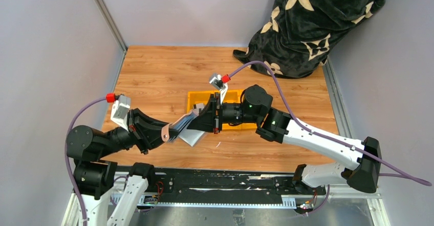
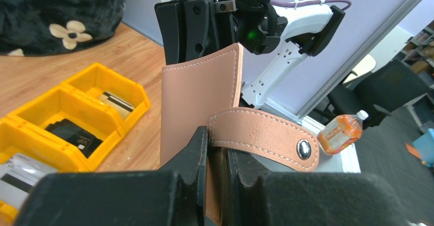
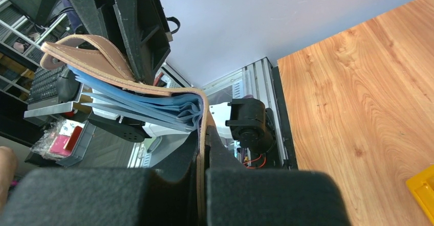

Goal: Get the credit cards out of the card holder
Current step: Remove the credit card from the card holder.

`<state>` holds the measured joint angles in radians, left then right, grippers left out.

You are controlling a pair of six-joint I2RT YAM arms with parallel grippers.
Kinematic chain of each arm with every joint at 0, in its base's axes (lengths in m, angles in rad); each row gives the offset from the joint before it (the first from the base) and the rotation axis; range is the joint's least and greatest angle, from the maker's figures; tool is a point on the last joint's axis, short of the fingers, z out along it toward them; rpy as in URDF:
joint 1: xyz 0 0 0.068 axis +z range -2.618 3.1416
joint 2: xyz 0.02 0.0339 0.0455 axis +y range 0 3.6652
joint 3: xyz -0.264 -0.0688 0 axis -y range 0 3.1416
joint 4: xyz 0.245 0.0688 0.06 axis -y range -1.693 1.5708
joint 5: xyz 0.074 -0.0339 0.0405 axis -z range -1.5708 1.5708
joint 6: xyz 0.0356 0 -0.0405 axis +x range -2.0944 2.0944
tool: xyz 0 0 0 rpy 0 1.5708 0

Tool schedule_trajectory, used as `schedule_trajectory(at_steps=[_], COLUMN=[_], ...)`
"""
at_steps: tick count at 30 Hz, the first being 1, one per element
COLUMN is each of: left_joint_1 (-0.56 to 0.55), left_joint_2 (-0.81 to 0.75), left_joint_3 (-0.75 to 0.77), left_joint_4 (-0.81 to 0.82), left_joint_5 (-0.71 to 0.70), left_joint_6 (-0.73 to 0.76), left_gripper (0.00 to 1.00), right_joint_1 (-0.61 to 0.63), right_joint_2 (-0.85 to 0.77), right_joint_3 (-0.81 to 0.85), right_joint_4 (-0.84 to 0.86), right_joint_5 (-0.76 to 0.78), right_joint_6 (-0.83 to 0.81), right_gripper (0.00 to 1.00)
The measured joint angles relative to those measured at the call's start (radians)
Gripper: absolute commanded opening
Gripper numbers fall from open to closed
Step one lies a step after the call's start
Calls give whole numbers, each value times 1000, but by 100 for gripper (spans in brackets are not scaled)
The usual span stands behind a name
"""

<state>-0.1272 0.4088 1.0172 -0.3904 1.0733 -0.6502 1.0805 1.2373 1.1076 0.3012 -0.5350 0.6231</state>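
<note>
The card holder point(image 1: 188, 133) hangs opened above the table's middle, held between both grippers. Its outside is pinkish-tan point(image 2: 197, 103) and its inner slots are grey-blue point(image 3: 148, 106). My left gripper point(image 1: 166, 132) is shut on one flap beside the snap tab point(image 2: 271, 134). My right gripper point(image 1: 200, 121) is shut on the other flap's edge point(image 3: 201, 134). No credit card shows in the slots. A light grey card point(image 2: 18, 172) lies in the nearest compartment of the yellow bin, and another card point(image 2: 116, 102) in the far one.
The yellow bin point(image 1: 197, 97) sits on the table under my right arm, and black cards lie in its middle compartment. A black flowered blanket point(image 1: 317, 21) lies at the back right. An orange bottle point(image 2: 340, 131) stands beyond the table.
</note>
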Motion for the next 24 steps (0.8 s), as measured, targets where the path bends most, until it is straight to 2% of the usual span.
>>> schedule_trajectory(at_steps=[11, 15, 17, 19, 22, 23, 24], left_joint_1=[-2, -7, -8, -8, -12, -12, -12], left_joint_2=[-7, -7, -9, -10, -10, -10, -10], left_joint_3=[80, 88, 89, 89, 87, 81, 72], left_joint_4=[-173, -232, -258, -271, -278, -278, -277], left_joint_5=[-77, -173, -235, -269, -277, -267, -250], left_joint_6=[176, 241, 278, 297, 298, 286, 276], left_gripper=[0, 0, 8, 23, 47, 53, 56], right_joint_1=[2, 2, 2, 2, 1, 1, 1], right_joint_2=[-4, -4, -4, -2, -1, -2, -3], right_joint_3=[6, 6, 6, 6, 6, 6, 6], right_joint_4=[-9, -14, -20, -22, -21, -7, 9], right_joint_5=[32, 42, 41, 36, 26, 22, 17], right_joint_6=[-39, -40, -40, -40, -39, -36, -36], right_gripper=[0, 0, 0, 0, 0, 0, 0])
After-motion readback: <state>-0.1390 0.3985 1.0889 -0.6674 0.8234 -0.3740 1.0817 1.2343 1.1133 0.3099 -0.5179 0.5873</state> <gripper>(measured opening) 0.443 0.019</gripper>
